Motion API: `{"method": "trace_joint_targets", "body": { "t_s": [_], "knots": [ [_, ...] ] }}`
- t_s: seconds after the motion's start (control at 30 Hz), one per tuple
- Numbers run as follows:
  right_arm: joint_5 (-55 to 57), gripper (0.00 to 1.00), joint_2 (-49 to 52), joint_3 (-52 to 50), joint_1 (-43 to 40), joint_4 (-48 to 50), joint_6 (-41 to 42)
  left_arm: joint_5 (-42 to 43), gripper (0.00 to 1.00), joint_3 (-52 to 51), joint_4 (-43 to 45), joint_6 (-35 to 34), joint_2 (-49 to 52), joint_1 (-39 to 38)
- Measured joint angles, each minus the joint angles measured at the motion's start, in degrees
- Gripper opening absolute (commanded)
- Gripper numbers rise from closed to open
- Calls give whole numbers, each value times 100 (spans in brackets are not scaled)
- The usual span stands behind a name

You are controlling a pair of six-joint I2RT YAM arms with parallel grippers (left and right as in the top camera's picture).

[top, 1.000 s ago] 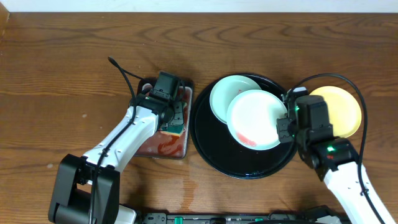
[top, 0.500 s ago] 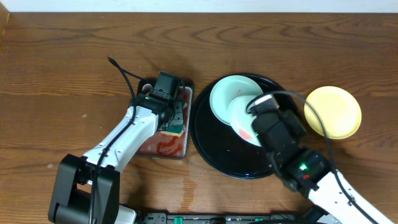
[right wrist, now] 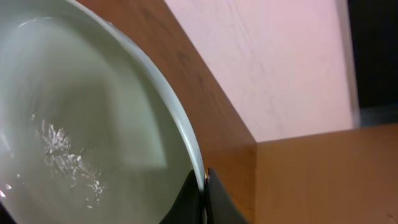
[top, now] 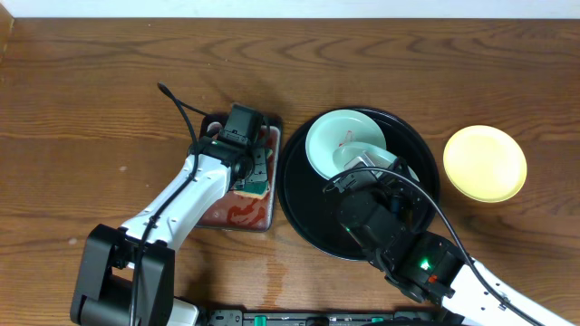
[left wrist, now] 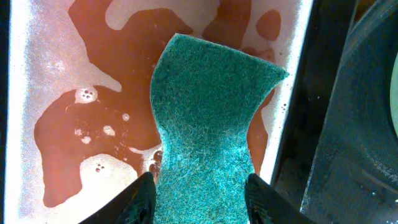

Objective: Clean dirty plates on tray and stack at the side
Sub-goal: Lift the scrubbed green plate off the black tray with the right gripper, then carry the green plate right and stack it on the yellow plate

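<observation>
Your right gripper [right wrist: 202, 180] has swung in over the tray [top: 304, 213], jaws pinched on the rim of a tilted plate [right wrist: 74, 124]. A red-squiggled plate [top: 337, 138] lies in the tray; the yellow plate [top: 485, 163] sits near the table's [top: 91, 72] right edge. Your left gripper [left wrist: 200, 196] clamps a sponge [left wrist: 208, 112] over red liquid [left wrist: 112, 118] in the metal tray [left wrist: 18, 124].

Arms and frame edges hide plenty.
From overhead the right arm [top: 390, 226] covers most of the held plate [right wrist: 81, 124] and part of the tray [top: 304, 208]. The right wrist view cuts that plate at left and bottom; the right gripper [right wrist: 202, 190] shows only its tips. The sponge [left wrist: 211, 124] runs off the bottom edge. Red marks on the rear plate [top: 340, 140] are too small to read.
</observation>
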Motion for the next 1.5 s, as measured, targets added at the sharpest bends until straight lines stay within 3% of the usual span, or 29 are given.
{"method": "trace_joint_targets", "body": {
  "t_s": [0.77, 0.9, 1.07, 1.2, 1.5],
  "knots": [
    [212, 1, 0, 0, -11, 208, -72, 0, 48, 0, 0, 0, 0, 0],
    [103, 1, -2, 0, -267, 203, 553, 0, 47, 0, -2, -2, 0, 0],
    [-992, 1, 2, 17, -1488, -151, 2232, 2, 48, 0, -15, 0, 0, 0],
    [-2406, 1, 98, 28, -3106, -302, 3539, 4, 48, 0, -55, 0, 0, 0],
    [-5337, 1, 898, 37, -6738, -374, 5189, 0, 47, 0, -68, 0, 0, 0]
  ]
}}
